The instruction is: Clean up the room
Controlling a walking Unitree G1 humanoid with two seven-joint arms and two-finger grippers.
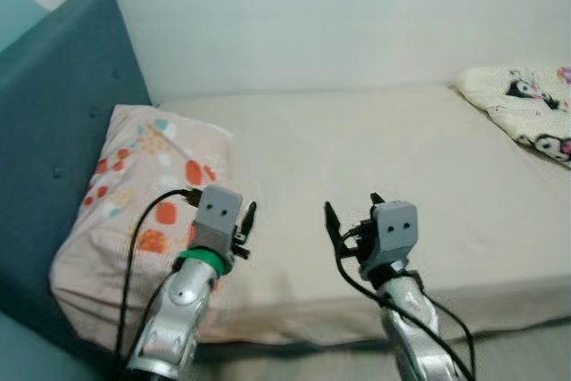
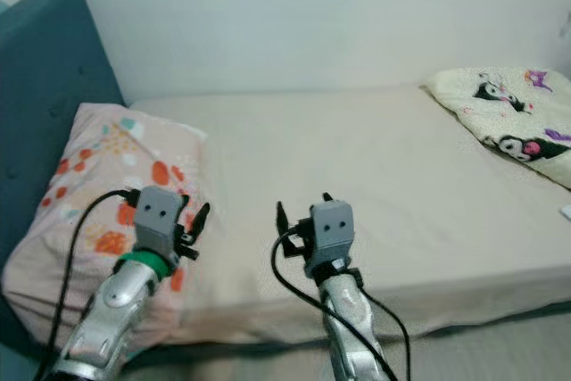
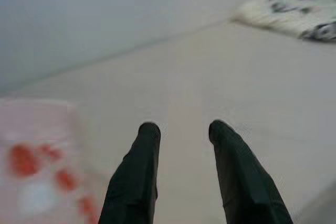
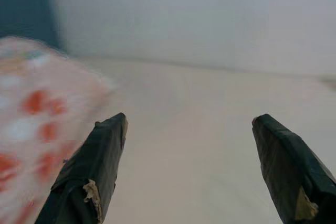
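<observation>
Teal upholstery covers the headboard (image 1: 62, 104) at the far left, and a pale pink pillow (image 1: 134, 211) printed with orange and red blotches is propped against it at the head of the bed. The left gripper (image 3: 181, 129) is held above the near edge of the mattress (image 1: 375, 158), just beside the pillow's inner edge; its two black fingers (image 3: 136, 177) are parted by a narrow gap, and nothing is held or touched. Further right, the right gripper (image 4: 189, 121) is raised over the beige sheet near the front edge; its fingers (image 4: 97, 166) are spread wide, with nothing between them. At the far right, a cream blanket (image 1: 526, 104) with black-and-pink cartoon figures is seen crumpled on the mattress by the wall (image 1: 312, 15).
</observation>
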